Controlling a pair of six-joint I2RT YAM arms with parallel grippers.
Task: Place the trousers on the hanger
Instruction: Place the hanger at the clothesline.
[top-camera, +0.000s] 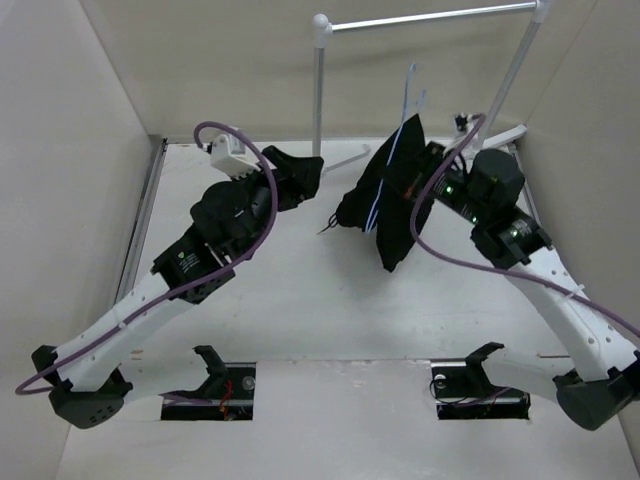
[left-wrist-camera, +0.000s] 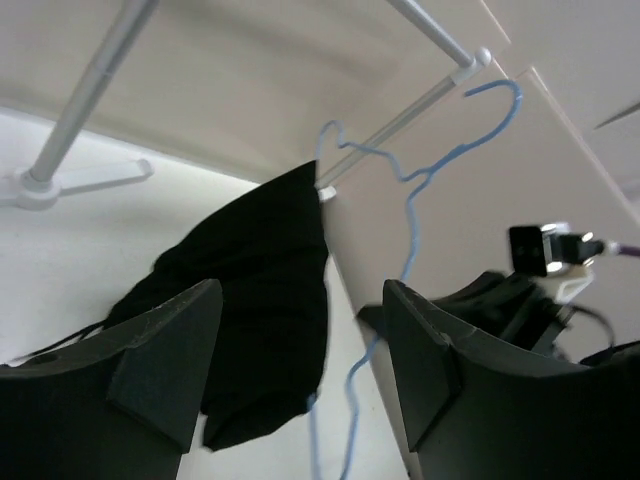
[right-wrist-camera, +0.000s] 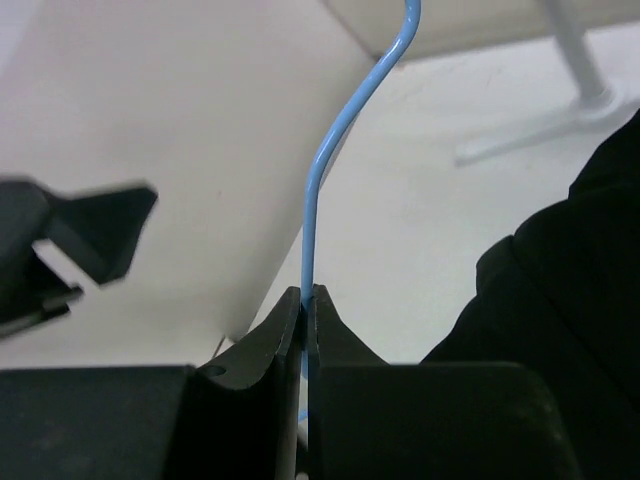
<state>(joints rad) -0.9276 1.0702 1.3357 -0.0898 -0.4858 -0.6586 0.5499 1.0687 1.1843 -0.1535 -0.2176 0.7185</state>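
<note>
The right gripper (right-wrist-camera: 308, 300) is clamping its two fingers tight on the pale blue wire hanger (right-wrist-camera: 306, 240), with the wire running up from between the closed pads and curving away to the right. In the overhead view, the black trousers (top-camera: 392, 205) are hanging bunched over that hanger above the far half of the white table (top-camera: 300, 310), between the two arms and just in front of the right wrist. The fabric is folding over the wire and drooping below it in a dark bundle. A thin drawstring (top-camera: 327, 228) is trailing from its left lower edge. Whether the cloth is brushing the tabletop cannot be told.

The hanger's hook is pointing up toward the white tubular garment rack (top-camera: 430, 18), which is standing at the back of the table. The left gripper (left-wrist-camera: 300, 300) is hovering to the left of the bundle with its fingers (left-wrist-camera: 165, 360) spread wide apart and holding nothing. Its wrist camera is looking between them at the draped trousers and the hanger's blue outline beyond.
</note>
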